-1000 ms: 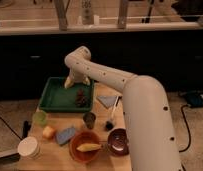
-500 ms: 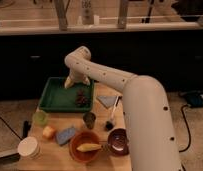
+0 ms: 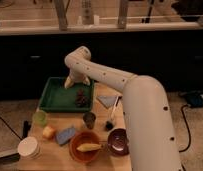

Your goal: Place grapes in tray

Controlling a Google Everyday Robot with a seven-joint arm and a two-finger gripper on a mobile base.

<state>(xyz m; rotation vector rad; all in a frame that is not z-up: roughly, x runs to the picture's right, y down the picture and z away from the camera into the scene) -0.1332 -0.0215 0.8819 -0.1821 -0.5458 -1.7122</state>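
Observation:
The green tray (image 3: 55,97) lies at the back left of the wooden table. The dark grapes (image 3: 82,97) lie inside the tray near its right rim. My white arm reaches from the lower right over the table to the tray's back right part. The gripper (image 3: 73,82) hangs above the tray, just up and left of the grapes and apart from them.
On the table in front of the tray are a small light-green cup (image 3: 40,117), a dark cup (image 3: 89,119), a blue sponge (image 3: 66,134), a yellow piece (image 3: 48,132), a white cup (image 3: 29,148), an orange bowl with a banana (image 3: 85,147), a maroon bowl (image 3: 117,141) and a napkin (image 3: 107,101).

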